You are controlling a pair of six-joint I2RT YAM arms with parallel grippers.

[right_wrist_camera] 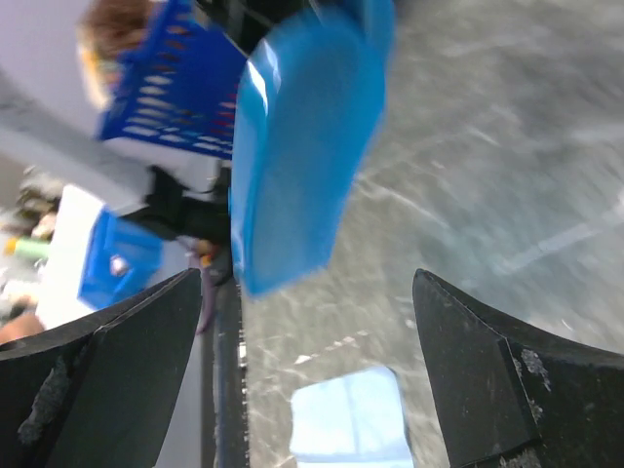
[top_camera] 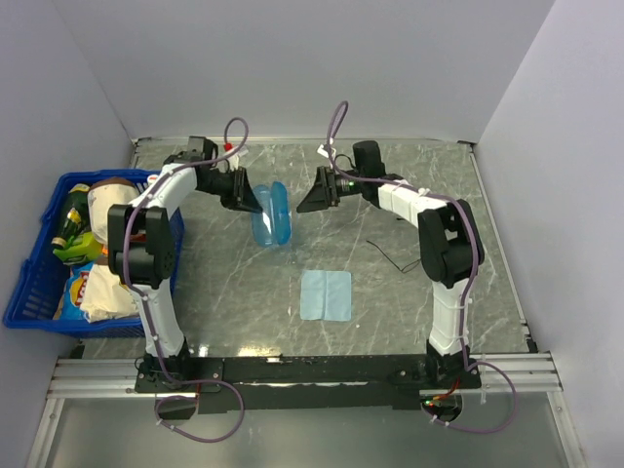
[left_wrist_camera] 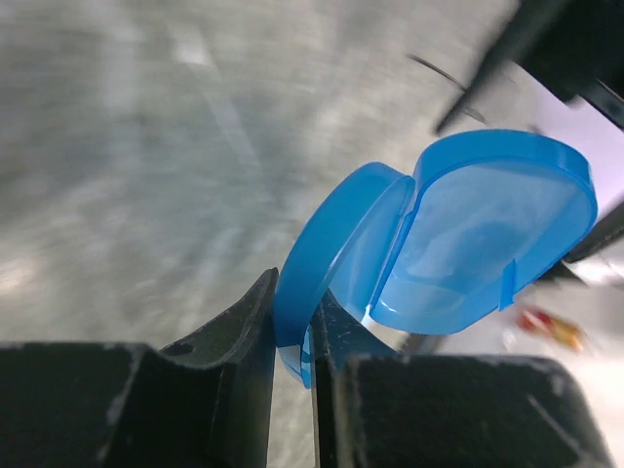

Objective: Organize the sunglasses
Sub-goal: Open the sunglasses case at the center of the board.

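One pair of sunglasses lies flat on the tabletop, right of centre and just in front of the right arm's forearm. It is apart from everything else. It shows only as a thin black line, with its long axis running diagonally from far-left to near-right. It is too slight to tell lenses from arms, so which way it faces cannot be told.

One blue case is left of it, lifted and hinged open, its two shells spread in a V. The left fingers are pinched tight on the edge of one shell. The right fingers stand spread wide with nothing between them, just beside the case's other shell and pointing at it.

One light-blue cloth lies flat, nearer the arm bases, well apart from both case and sunglasses. One blue basket sits at the left edge, packed with bottles and packets. Nothing lies between the sunglasses and the case.
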